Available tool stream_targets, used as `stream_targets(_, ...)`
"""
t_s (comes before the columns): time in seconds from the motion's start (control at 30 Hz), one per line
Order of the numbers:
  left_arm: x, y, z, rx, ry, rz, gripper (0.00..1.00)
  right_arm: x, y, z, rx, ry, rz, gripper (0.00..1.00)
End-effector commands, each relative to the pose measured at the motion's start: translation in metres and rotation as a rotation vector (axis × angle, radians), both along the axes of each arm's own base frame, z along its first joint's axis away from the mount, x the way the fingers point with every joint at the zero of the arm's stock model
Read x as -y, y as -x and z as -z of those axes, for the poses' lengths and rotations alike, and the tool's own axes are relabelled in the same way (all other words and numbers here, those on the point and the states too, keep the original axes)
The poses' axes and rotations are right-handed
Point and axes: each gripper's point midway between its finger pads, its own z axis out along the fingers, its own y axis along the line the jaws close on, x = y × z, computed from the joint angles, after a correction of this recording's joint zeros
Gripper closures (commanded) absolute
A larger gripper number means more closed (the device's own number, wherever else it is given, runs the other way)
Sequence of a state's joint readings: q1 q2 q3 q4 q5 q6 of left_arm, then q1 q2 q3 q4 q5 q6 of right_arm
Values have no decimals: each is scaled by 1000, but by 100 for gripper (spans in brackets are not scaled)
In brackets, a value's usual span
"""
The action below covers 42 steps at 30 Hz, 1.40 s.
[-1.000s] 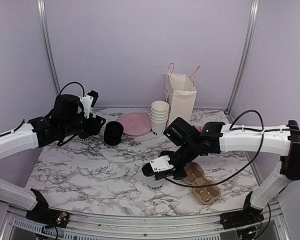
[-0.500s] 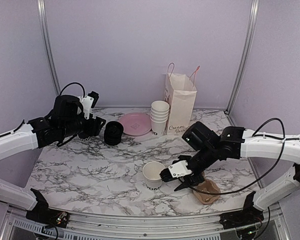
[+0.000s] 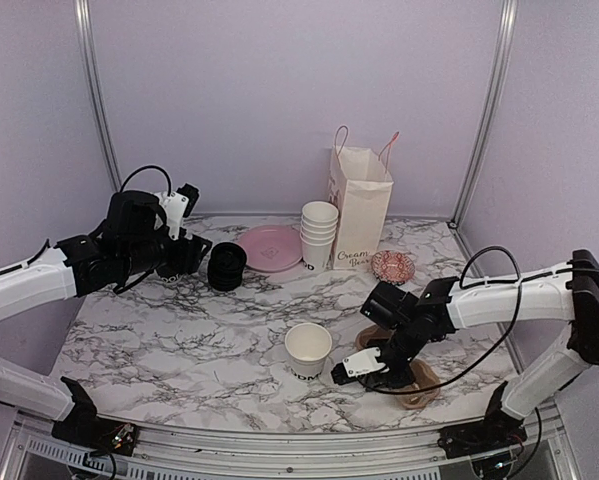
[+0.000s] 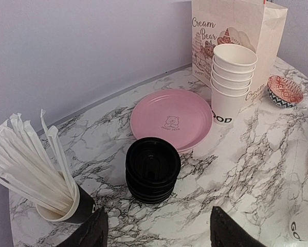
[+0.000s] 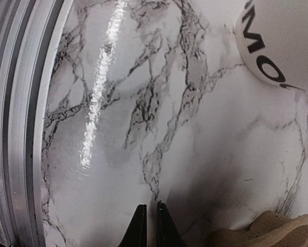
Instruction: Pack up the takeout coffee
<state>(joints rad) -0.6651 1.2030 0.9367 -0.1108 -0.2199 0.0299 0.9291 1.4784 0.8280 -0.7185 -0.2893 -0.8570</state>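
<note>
No lidded takeout coffee shows in any view. One lidless white paper cup with dark lettering stands upright near the table's front middle; its base shows in the right wrist view. My right gripper hangs low over the marble just right of that cup, apart from it. Its fingertips are shut with nothing between them. A brown cardboard cup carrier lies under and beside that arm. My left gripper is open and empty above the back left, with a stack of black lids in front of it.
A black cup of white straws stands left of the lids. Behind are a pink plate, stacked lidless cups, a paper bag and a small patterned bowl. The metal front rail runs close to my right gripper.
My right gripper came off the lidless cup, opened, slid right toward the carrier and front edge, then shut again. The cup stays upright. The left arm has not moved.
</note>
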Motion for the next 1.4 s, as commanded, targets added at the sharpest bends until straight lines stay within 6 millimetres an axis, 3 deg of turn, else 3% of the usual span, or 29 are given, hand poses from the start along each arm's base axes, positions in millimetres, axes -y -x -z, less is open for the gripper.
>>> stream_targets(0.0,1,6,2,-1,0,27,32,18,-43,4,88,26,122,93)
stream_targets(0.33,5,4,1,-9,11,34,32,91,-125,9,181,107,361,94)
stream_targets(0.5,5,-3,-1,-40,33,-12,33,117,-146,10,187,110,444,94)
stream_targets(0.57,8,-8,2,-74,19,-23,35,112,-140,2,153,71,443,90)
stream_targets(0.6,11,-13,-1,-87,12,-32,37,98,-133,-8,104,-5,433,85)
stream_targets(0.73,27,-28,18,-227,-84,-22,50,52,-106,-57,-54,-288,367,61)
stream_targets(0.83,34,-42,30,-298,-154,-46,52,34,-109,-75,-59,-416,364,58)
stream_targets(0.87,34,-49,41,-324,-189,-73,52,31,-114,-77,-42,-442,376,58)
stream_targets(1.1,40,-82,63,-396,-311,-178,62,28,-131,-68,34,-462,411,62)
stream_targets(1.2,62,-78,75,-417,-351,-71,60,24,-128,-67,26,-462,404,62)
stream_targets(1.37,80,-71,100,-453,-403,-15,49,17,-128,-69,70,-442,393,63)
